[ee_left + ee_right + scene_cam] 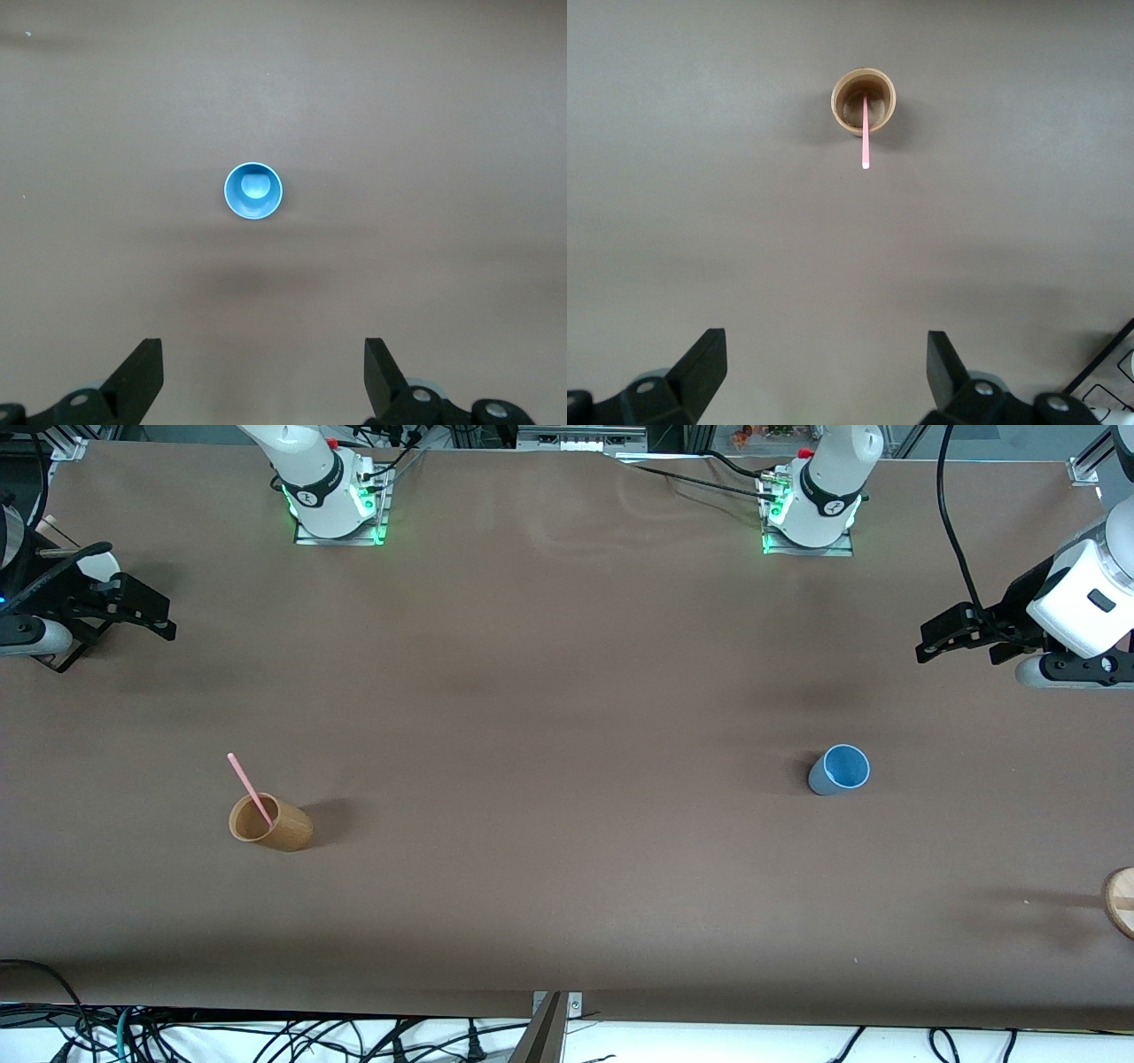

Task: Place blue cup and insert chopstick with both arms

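Writing or labels can't be read on either cup: the blue cup (838,770) stands upright and empty toward the left arm's end of the table, and the tan wooden cup (271,824) toward the right arm's end holds the pink chopstick (249,788), leaning out over its rim. Both arms wait high at the table's ends, the left gripper (941,640) and the right gripper (146,613) each with fingers spread wide, holding nothing

A light-blue cup (838,770), a pink chopstick (249,788) in a tan cup (271,825), on a plain brown worktop (549,717).
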You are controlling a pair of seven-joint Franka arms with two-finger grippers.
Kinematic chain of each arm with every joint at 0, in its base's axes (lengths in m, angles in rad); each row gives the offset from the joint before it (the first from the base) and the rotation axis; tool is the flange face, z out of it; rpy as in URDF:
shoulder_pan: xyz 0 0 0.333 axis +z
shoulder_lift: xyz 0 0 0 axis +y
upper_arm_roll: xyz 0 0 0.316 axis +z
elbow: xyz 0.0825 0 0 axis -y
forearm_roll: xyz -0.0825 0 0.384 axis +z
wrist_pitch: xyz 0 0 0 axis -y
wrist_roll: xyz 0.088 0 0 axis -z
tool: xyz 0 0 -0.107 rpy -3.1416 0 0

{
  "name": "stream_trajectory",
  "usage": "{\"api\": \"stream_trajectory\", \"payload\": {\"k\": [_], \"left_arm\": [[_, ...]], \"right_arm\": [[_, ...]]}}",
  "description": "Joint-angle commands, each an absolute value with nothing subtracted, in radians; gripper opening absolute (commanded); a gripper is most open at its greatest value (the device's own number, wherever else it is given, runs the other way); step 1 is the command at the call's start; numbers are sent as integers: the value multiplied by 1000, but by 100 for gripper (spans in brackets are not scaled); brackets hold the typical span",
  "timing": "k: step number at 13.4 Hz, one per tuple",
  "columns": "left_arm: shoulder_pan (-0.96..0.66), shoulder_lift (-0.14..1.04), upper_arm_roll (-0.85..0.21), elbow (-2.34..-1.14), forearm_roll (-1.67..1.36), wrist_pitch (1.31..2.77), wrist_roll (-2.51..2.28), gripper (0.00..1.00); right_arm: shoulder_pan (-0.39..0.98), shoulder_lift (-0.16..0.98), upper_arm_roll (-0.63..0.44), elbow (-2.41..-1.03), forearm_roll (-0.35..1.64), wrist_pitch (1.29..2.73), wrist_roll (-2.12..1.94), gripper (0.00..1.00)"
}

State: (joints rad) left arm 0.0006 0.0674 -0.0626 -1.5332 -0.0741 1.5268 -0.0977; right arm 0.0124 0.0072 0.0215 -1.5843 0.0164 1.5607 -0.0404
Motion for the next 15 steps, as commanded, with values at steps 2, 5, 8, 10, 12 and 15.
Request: {"api": "stream_trajectory", "payload": {"k": [2,5,8,10,12,15], "left_arm": [[0,83,-66,-1499,-52,1519,-86,100],[-2,83,-66,-1499,-52,1519,-87,100],[2,83,-66,-1499,-52,1519,-87,100],[0,83,-66,-1499,-51,1519,-87,100],[-2,83,-66,-1499,-51,1519,-89,100],[-2,83,-66,-1499,-51,1519,-89,100]], "right_arm": [[6,5,28,-1588,2,1546,-46,100],[6,5,26,-1589,2,1548,-48,100],[6,6,26,-1597,2,1555,-48,100],[6,3,26,-1600,2,1554,-48,100],[6,2,26,-1598,2,1554,-48,100],[6,2,26,-1600,2,1552,-48,100]]}}
